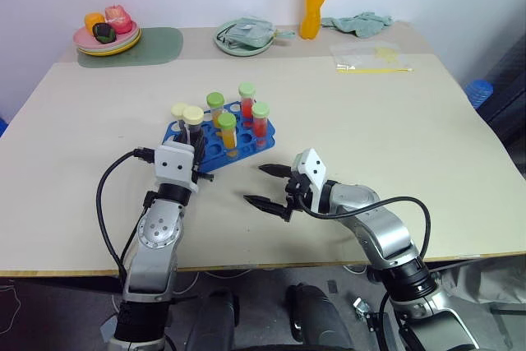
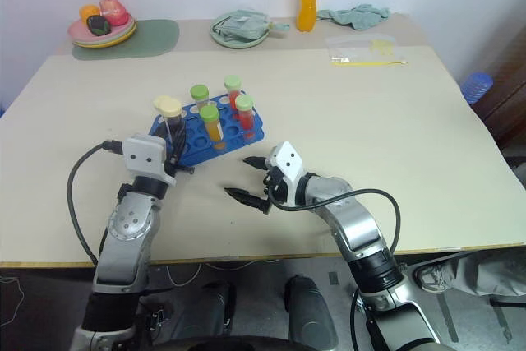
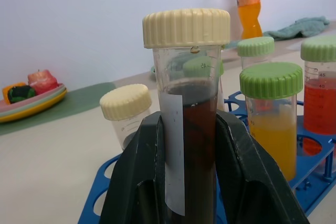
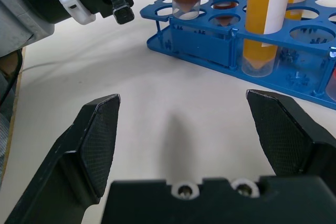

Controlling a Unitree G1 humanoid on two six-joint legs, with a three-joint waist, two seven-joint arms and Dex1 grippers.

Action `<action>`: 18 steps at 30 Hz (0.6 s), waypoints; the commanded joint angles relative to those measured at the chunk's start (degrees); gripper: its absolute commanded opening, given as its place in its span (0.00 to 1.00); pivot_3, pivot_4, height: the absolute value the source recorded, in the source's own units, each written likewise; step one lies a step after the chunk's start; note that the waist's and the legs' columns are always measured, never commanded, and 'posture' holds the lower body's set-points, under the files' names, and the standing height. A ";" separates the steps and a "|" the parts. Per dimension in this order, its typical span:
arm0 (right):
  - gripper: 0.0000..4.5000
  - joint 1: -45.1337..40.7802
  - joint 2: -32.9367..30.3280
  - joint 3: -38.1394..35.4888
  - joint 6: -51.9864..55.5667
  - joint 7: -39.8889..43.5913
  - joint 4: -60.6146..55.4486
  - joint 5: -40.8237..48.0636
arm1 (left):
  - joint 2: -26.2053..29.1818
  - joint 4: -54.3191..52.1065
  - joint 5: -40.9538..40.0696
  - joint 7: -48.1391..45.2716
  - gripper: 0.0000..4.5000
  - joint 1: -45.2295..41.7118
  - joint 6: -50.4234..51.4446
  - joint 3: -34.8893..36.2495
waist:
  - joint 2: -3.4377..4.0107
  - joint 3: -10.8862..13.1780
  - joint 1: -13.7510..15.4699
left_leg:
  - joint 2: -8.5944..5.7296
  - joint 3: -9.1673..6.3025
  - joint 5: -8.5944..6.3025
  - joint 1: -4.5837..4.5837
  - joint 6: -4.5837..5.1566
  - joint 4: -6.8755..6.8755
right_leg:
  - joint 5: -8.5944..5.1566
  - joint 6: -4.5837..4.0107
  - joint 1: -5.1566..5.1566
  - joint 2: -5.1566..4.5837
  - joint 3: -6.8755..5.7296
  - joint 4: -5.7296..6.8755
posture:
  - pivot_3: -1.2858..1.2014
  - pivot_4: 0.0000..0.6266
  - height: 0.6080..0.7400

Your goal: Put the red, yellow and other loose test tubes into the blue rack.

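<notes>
Left wrist view has the left claw (image 3: 191, 182) clamped tight on a dark brown test tube (image 3: 191, 145) with a cream cap, held upright right at the near corner of the blue rack (image 1: 215, 144). Just past that claw another cream-capped tube (image 3: 126, 111) sits in the rack, with the yellow tube (image 3: 270, 124) and red tube (image 3: 319, 95) beyond. Right claw (image 1: 267, 186) is spread wide, empty, over bare table (image 1: 394, 137) just in front of the rack.

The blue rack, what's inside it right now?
The blue rack holds four green-capped tubes, yellow or red inside, and a cream-capped tube. The left end effector holds a dark tube at the rack; its bottom end is hidden.
</notes>
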 commanded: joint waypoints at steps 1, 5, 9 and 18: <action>0.95 -0.80 0.23 -0.45 -0.92 -0.25 -1.58 0.50 | -0.89 0.96 -1.06 0.22 0.16 -1.42 -1.80 0.28 | 0.00 0.00 0.01 | 0.00 0.00 0.00 0.00 0.00 0.00 | 0.00 0.00 0.00 0.00 0.00 0.00 | 0.52 0.24 1.00; 0.95 -0.88 0.23 -0.39 -1.01 -0.34 -1.55 0.42 | -1.56 3.20 -2.25 -0.56 0.16 -2.59 -2.56 0.34 | 0.00 0.00 0.04 | 0.00 0.00 0.00 0.00 0.00 0.01 | 0.00 0.00 0.00 0.00 0.00 0.00 | 0.52 0.24 1.00; 0.95 -0.97 0.16 -0.39 -1.26 -0.47 -1.47 0.30 | -2.01 4.01 -3.06 -1.05 0.16 -2.62 -2.58 0.18 | 0.00 0.00 0.19 | -0.01 -0.01 0.00 0.00 0.00 0.04 | 0.00 0.00 0.03 -0.01 0.00 0.01 | 0.52 0.24 1.00; 0.95 -1.64 -0.37 -1.60 -1.39 -0.54 -2.13 0.91 | -2.17 1.22 -5.40 -1.23 0.99 -0.99 -2.68 2.09 | 0.00 0.00 -0.02 | 0.00 -0.02 0.00 0.02 0.00 0.04 | 0.00 0.01 0.05 0.02 -0.01 0.00 | 0.52 0.24 1.00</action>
